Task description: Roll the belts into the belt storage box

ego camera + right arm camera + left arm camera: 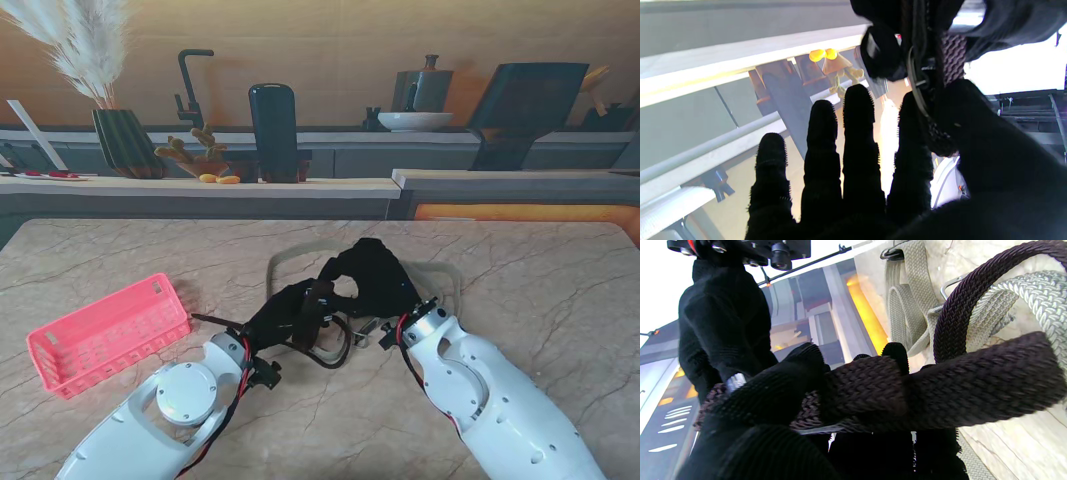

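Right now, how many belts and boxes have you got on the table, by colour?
Dark brown belt: 1, held in both hands
Beige belt: 1, lying on the table
Pink storage box: 1, no belt in it
Total: 3

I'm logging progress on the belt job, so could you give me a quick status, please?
Both hands, left hand and right hand, on dark brown belt. Beige belt on table. Pink storage box left, no belt inside.

Place: mock kitchen, likely a lab set
Table: marble-look top (pixel 560 300)
Backdrop: flat kitchen scene with tap (pixel 188 85), bowl (pixel 415 121), pot (pixel 425 88)
Props: vase (pixel 128 142) with pampas, ledge (pixel 200 185)
Rig: arms at table
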### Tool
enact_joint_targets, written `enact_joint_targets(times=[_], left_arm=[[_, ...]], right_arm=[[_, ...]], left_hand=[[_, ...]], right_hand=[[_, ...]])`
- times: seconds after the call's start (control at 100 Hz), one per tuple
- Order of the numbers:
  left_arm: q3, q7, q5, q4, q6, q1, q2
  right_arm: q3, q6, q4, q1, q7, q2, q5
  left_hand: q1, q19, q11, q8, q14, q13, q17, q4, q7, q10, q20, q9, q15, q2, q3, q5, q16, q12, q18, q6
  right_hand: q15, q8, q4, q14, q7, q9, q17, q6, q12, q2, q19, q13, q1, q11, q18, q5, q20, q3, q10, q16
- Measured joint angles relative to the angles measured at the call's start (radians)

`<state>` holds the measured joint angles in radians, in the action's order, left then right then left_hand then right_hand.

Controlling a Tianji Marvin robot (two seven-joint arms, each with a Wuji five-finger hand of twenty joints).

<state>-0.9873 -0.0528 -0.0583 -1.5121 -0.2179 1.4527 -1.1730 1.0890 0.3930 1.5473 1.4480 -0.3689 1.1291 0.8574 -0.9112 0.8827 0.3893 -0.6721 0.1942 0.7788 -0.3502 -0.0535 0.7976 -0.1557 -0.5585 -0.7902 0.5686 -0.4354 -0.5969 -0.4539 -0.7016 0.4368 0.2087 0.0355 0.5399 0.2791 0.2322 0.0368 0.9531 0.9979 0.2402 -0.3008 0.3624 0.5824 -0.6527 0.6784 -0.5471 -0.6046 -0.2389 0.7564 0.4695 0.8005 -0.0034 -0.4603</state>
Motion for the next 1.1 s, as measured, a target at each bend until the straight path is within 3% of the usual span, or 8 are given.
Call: enact_joint_targets(times=[0.15, 0.34, 0.44, 0.54, 0.78, 0.94, 1.04, 1.1], left_arm=[[-0.003, -0.001, -0.026, 0.001, 0.012, -0.002, -0.003], [-0.011, -0.015, -0.064, 0.002, 0.019, -0.001, -0.005], [-0.013, -0.016, -0.077, 0.0, 0.019, 0.002, -0.005], [-0.014, -0.015, -0.072, -0.003, 0.014, 0.005, -0.005], [-0.016, -0.025, -0.075, -0.011, -0.008, 0.011, -0.004], [-0.014, 0.011, -0.057, -0.014, -0.009, 0.016, -0.006], [-0.013, 0.027, -0.05, -0.014, 0.003, 0.017, -0.009], [-0.013, 0.032, -0.052, -0.014, 0.016, 0.017, -0.012]], right_arm=[[0.031, 0.007, 0.028, 0.012, -0.017, 0.0, 0.025], [0.071, 0.028, 0.058, 0.015, -0.009, -0.004, 0.042], [0.094, 0.04, 0.083, 0.015, 0.0, -0.007, 0.054], [0.112, 0.046, 0.115, 0.015, 0.007, -0.01, 0.061], [0.127, 0.05, 0.162, 0.002, 0.029, -0.012, 0.057], [0.133, 0.051, 0.183, -0.015, 0.049, -0.012, 0.052], [0.137, 0.053, 0.195, -0.024, 0.06, -0.012, 0.045], [0.139, 0.055, 0.198, -0.028, 0.062, -0.012, 0.046]], left_hand=[[0.101, -0.001, 0.002, 0.023, 0.018, -0.041, 0.061, 0.0, -0.096, 0.0, -0.011, 0.024, 0.0, 0.0, -0.022, 0.0, 0.009, -0.015, 0.039, 0.002], [0.115, -0.018, 0.002, 0.041, 0.018, -0.052, 0.086, 0.0, -0.123, 0.002, -0.012, 0.022, -0.042, 0.0, -0.023, 0.0, 0.071, -0.018, 0.042, 0.002], [0.116, -0.03, 0.003, 0.045, 0.018, -0.052, 0.087, 0.0, -0.128, 0.006, -0.008, -0.014, -0.055, 0.0, -0.024, -0.035, 0.1, -0.028, 0.039, -0.001], [0.048, -0.033, 0.006, 0.032, 0.018, -0.052, 0.087, 0.0, -0.124, 0.025, 0.003, -0.065, -0.056, -0.021, -0.023, -0.064, 0.123, 0.017, 0.009, -0.032], [0.019, -0.061, -0.008, 0.031, 0.015, -0.092, 0.127, -0.006, -0.108, 0.043, 0.024, -0.103, -0.123, -0.021, -0.01, -0.085, 0.152, 0.07, 0.007, -0.05], [-0.033, -0.101, -0.033, 0.031, 0.008, -0.118, 0.15, -0.006, -0.066, 0.052, 0.035, -0.139, -0.153, -0.02, 0.036, -0.104, 0.167, 0.1, 0.024, -0.062], [-0.053, -0.101, -0.036, 0.031, -0.031, -0.116, 0.15, -0.006, -0.046, 0.056, 0.035, -0.163, -0.14, 0.017, 0.059, -0.114, 0.161, 0.108, 0.024, -0.063], [-0.093, -0.101, -0.036, 0.033, -0.033, -0.116, 0.15, -0.006, -0.035, 0.071, 0.035, -0.163, -0.138, 0.05, 0.086, -0.114, 0.161, 0.108, 0.024, -0.063]], right_hand=[[0.001, 0.0, 0.0, -0.004, 0.002, 0.014, 0.0, 0.0, 0.0, 0.0, -0.014, 0.013, 0.0, 0.0, 0.0, 0.0, -0.001, 0.0, -0.003, 0.0], [0.001, 0.001, 0.0, -0.01, 0.003, 0.017, 0.001, 0.0, 0.0, 0.0, -0.025, 0.027, 0.0, 0.0, 0.0, 0.0, -0.011, 0.0, -0.014, 0.0], [0.001, 0.001, 0.0, -0.015, 0.004, 0.028, 0.002, 0.0, 0.0, 0.0, -0.027, 0.027, 0.0, 0.002, 0.0, 0.0, -0.019, 0.0, -0.018, 0.0], [0.001, 0.001, 0.001, -0.017, 0.004, 0.028, 0.002, 0.0, 0.0, 0.0, -0.033, 0.028, 0.0, 0.002, 0.0, 0.001, -0.022, 0.0, -0.025, 0.0], [-0.001, 0.001, 0.002, -0.026, 0.004, 0.035, 0.003, 0.001, 0.0, 0.0, -0.04, 0.038, 0.0, 0.004, 0.0, 0.011, -0.033, -0.002, -0.027, 0.0], [-0.001, 0.014, 0.002, -0.027, 0.004, 0.043, 0.003, 0.001, 0.0, 0.0, -0.043, 0.038, 0.0, 0.005, 0.0, 0.011, -0.034, -0.002, -0.028, 0.0], [-0.001, 0.014, 0.002, -0.03, 0.004, 0.043, 0.003, 0.001, -0.001, 0.0, -0.044, 0.038, 0.0, 0.005, 0.0, 0.011, -0.038, -0.002, -0.028, 0.0], [-0.001, 0.014, 0.002, -0.031, 0.004, 0.043, 0.003, 0.003, -0.001, 0.0, -0.044, 0.038, 0.001, 0.005, 0.0, 0.012, -0.044, -0.002, -0.028, 0.0]])
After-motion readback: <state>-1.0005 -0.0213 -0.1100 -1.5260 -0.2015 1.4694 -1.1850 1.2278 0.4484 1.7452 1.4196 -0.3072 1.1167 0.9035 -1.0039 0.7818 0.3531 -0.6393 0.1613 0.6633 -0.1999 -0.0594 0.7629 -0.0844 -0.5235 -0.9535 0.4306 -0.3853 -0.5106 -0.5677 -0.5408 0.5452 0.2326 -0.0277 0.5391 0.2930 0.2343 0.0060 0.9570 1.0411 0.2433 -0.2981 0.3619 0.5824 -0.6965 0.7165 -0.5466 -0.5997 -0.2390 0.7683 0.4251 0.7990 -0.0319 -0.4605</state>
